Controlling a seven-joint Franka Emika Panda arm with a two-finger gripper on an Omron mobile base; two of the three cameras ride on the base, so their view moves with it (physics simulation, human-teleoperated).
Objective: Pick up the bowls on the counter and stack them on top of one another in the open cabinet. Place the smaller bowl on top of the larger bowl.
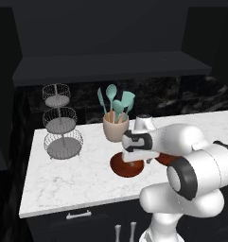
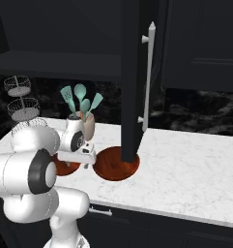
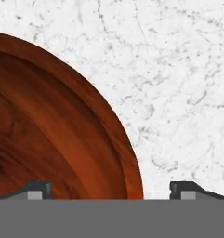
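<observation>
Two reddish-brown bowls rest on the marble counter (image 1: 63, 184): the smaller bowl (image 2: 113, 167) lies at the slab's middle, and the larger bowl (image 1: 165, 159) sits at its three o'clock in the left base view, partly hidden by the arm. The gripper (image 3: 111, 189) hovers low over the smaller bowl's rim with its fingertips (image 3: 39, 189) spread wide, one above the bowl's inside and one above bare marble, holding nothing. Judged from this pose, a descent slightly off the rim could let one finger strike the bowl wall and skid the glossy bowl across the slab, or a thin rim pinch could let it tip while being lifted. The open cabinet (image 1: 110, 66), at twelve o'clock above the counter, has a bare shelf floor; its door (image 2: 135, 82) hangs just above the larger bowl in the right base view and may obstruct the lift. A beige utensil cup (image 1: 116, 128) holds teal utensils (image 1: 116, 101); the three-tier wire basket stand (image 1: 61, 123) appears empty.
</observation>
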